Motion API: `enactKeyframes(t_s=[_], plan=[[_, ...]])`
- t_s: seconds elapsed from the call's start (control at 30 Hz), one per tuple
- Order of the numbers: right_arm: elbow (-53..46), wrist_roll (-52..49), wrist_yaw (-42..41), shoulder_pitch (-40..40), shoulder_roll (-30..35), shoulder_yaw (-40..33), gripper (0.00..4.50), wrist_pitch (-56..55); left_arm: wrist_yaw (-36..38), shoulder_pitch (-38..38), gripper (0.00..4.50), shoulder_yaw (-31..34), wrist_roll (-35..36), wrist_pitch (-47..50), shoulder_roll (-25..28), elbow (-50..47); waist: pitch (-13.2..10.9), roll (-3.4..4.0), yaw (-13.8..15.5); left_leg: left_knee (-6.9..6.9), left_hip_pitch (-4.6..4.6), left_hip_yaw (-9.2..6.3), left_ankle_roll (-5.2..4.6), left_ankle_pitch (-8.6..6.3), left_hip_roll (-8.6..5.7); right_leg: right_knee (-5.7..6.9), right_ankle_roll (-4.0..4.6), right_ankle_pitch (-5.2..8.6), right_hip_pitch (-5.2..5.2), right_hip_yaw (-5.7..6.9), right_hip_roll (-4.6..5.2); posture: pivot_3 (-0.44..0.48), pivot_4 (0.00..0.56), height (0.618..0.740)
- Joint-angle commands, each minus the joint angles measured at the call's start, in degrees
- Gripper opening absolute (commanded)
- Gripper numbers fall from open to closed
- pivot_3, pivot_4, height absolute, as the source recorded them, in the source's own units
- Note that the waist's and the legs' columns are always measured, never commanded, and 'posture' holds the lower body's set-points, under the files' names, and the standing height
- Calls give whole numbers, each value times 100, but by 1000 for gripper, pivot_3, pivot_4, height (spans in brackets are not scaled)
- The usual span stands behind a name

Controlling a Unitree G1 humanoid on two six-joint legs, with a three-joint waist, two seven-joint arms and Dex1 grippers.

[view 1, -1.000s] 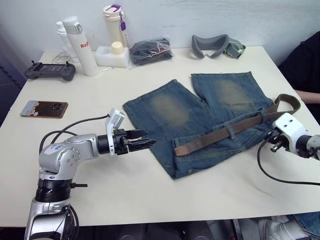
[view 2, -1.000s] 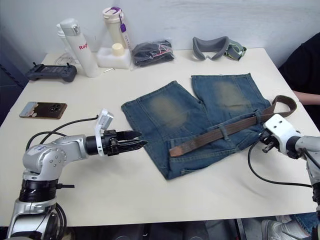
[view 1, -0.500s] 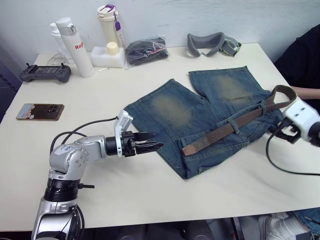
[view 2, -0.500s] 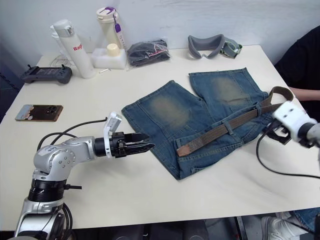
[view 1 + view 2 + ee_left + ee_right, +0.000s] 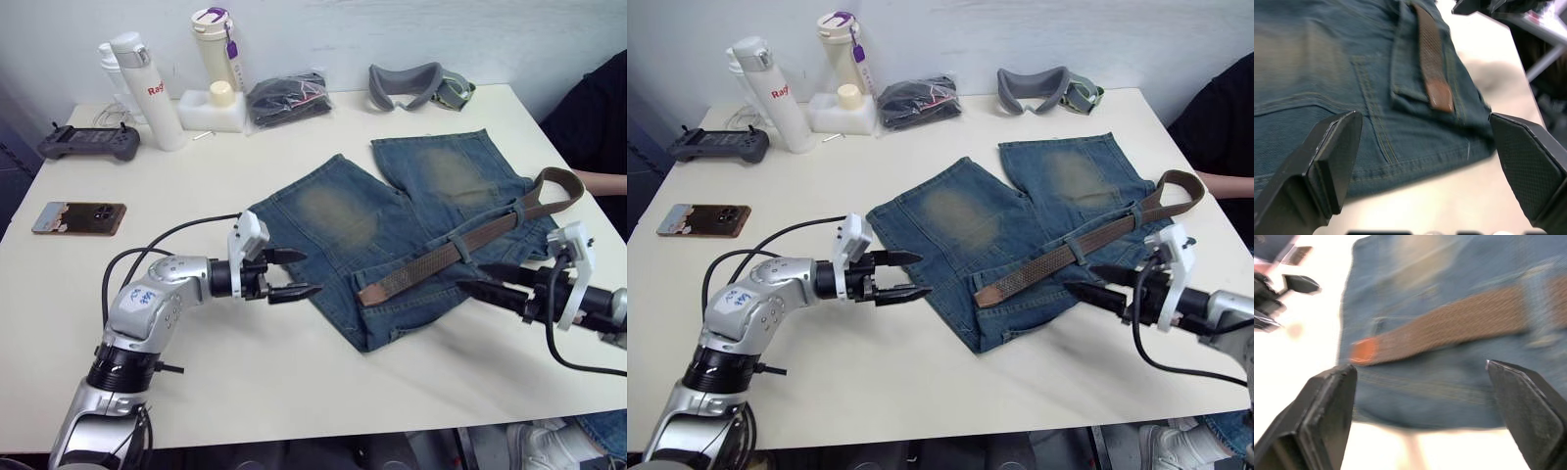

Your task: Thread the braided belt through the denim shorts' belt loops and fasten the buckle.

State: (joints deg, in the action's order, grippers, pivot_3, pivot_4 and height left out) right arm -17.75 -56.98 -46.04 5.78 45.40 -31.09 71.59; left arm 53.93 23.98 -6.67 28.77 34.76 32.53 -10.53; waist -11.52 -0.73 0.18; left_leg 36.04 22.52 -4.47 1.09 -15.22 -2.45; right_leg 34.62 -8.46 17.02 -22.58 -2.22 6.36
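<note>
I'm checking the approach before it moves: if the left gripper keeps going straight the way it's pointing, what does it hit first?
Most likely the denim shorts. The left gripper, open, points at their near edge, with the braided belt tip just beyond. Its height above the table is unclear, so it might skim over the cloth.

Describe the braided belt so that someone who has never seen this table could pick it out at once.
Start at the white table and find the denim shorts spread in its middle. The braided belt lies slantwise across their waist end as a long, narrow, brown woven strap, curling into a loop past the cloth's edge. Nothing else nearby is brown and woven.
</note>
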Motion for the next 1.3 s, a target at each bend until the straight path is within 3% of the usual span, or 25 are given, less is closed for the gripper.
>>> enactKeyframes(t_s=[0.03, 0.23, 0.5, 0.6, 0.83, 0.87, 1.03, 1.3], plan=[[12, -775, 819, 163, -534, -309, 4471, 519, 185, -119, 4500, -45, -195, -509, 59, -176, 0, 0, 5, 0, 0, -1, 0, 0, 3, -4, 3, -3, 2, 2, -2, 0, 150, 740], [462, -858, 2086, 627, -1360, -161, 4471, 540, 198, -263, 4500, 37, -268, -631, 111, -161, 0, 2, -14, -3, 0, 2, -4, 8, 7, -10, 8, -17, 0, 0, -4, 0, 150, 740], [664, -1273, 2615, 939, -1867, -50, 4471, 500, -123, -400, 4500, 210, -259, -421, 162, -193, 0, 3, -22, -11, 6, 2, -6, 7, 11, -8, 7, -18, -12, -1, -9, 0, 150, 740], [787, -1215, 2782, 1016, -2002, 54, 3769, 401, -150, -489, 4500, 278, -187, -252, 229, -277, 0, 3, -28, -10, 6, 2, -6, 7, 10, -6, 7, -18, -11, -1, -9, 0, 150, 740], [954, -1204, 3092, 1233, -2151, 99, 264, 46, -156, -565, 4500, 278, -283, -251, 326, -266, 0, 4, -37, -10, 6, 5, -5, 7, 11, -2, 7, -18, -14, -3, -11, 0, 150, 740], [975, -1234, 3152, 1306, -2171, 53, 17, -41, -165, -560, 4500, 281, -285, -249, 321, -256, 0, 4, -36, -10, 5, 5, -5, 7, 11, -1, 7, -18, -15, -3, -11, 0, 150, 740], [773, -947, 2993, 1399, -2061, 180, 17, -634, -198, -568, 4500, 279, -286, -224, 325, -254, 0, 5, -34, -11, 5, 6, -5, 7, 12, -1, 7, -18, -15, -3, -13, 0, 150, 740], [599, -740, 2824, 905, -1819, 615, 17, -684, -107, -477, 4500, 241, -291, -211, 384, -209, 0, 5, -31, -10, 5, 7, -5, 7, 12, 0, 7, -18, -15, -3, -13, 0, 150, 740]])
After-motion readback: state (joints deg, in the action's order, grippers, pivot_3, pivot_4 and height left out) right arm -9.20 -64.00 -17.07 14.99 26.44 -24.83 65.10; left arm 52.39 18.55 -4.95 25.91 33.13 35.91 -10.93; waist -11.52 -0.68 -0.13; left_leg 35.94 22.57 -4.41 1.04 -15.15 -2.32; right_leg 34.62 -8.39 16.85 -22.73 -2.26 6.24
